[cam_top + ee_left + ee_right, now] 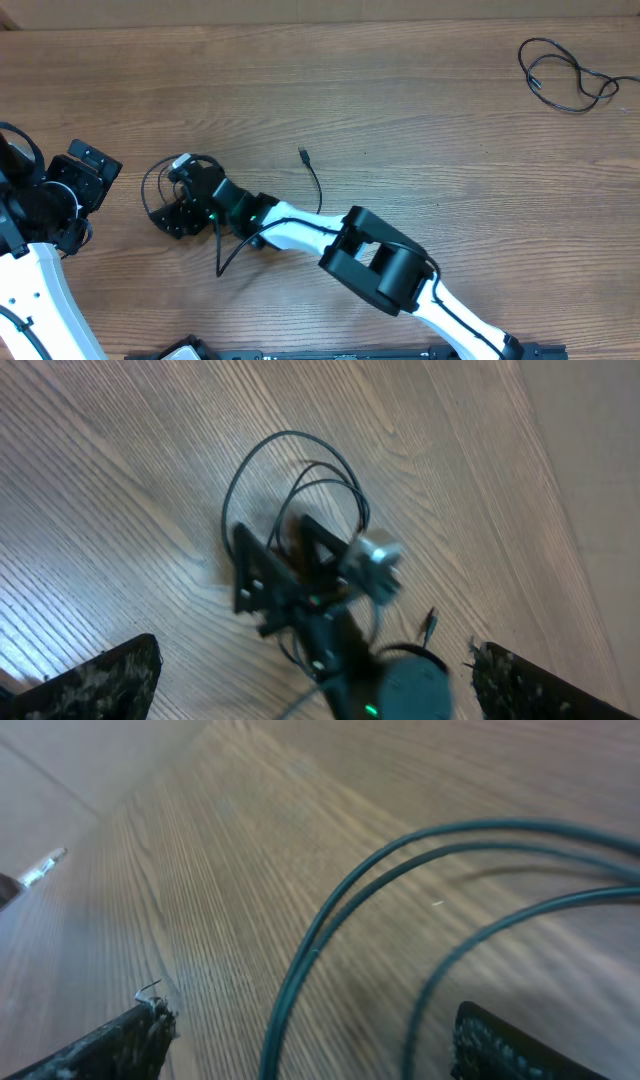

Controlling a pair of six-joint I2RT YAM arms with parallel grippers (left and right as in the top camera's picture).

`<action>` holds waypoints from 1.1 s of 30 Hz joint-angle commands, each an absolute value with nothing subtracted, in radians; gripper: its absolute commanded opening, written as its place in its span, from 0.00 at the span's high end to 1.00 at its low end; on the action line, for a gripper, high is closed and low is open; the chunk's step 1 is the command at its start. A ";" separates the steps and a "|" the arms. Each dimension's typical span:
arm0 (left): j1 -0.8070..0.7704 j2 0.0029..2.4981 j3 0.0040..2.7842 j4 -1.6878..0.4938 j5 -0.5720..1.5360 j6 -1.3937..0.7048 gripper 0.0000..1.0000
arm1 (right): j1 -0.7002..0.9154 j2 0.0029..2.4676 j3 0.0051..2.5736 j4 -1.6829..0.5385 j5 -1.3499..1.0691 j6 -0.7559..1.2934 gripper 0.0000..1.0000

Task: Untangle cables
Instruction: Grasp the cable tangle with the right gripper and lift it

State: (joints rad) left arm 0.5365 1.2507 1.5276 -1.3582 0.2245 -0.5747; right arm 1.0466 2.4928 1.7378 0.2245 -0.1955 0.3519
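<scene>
The right gripper (182, 214) is down over a coiled cable (147, 190) at the left-centre of the table (400, 100). Its jaws stand wide apart with strands (330, 920) of the coil running between them, none pinched. One end of this cable trails right to a small plug (303, 154). The left gripper (315, 685) hovers at the left edge, jaws spread wide and holding nothing. A second cable (565, 75) lies loosely looped at the far right corner, well apart.
</scene>
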 commanded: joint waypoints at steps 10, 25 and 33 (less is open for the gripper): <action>0.536 1.243 1.541 -1.373 0.237 -0.584 0.01 | 1.055 2.487 1.967 -0.109 -0.063 0.314 0.96; 0.534 1.243 1.540 -1.406 0.316 -0.572 0.00 | 0.526 2.210 1.986 -0.912 -0.053 0.234 0.96; 0.432 1.245 1.513 -1.384 0.316 -0.590 0.01 | 0.285 2.202 1.986 -1.259 -0.222 0.163 0.96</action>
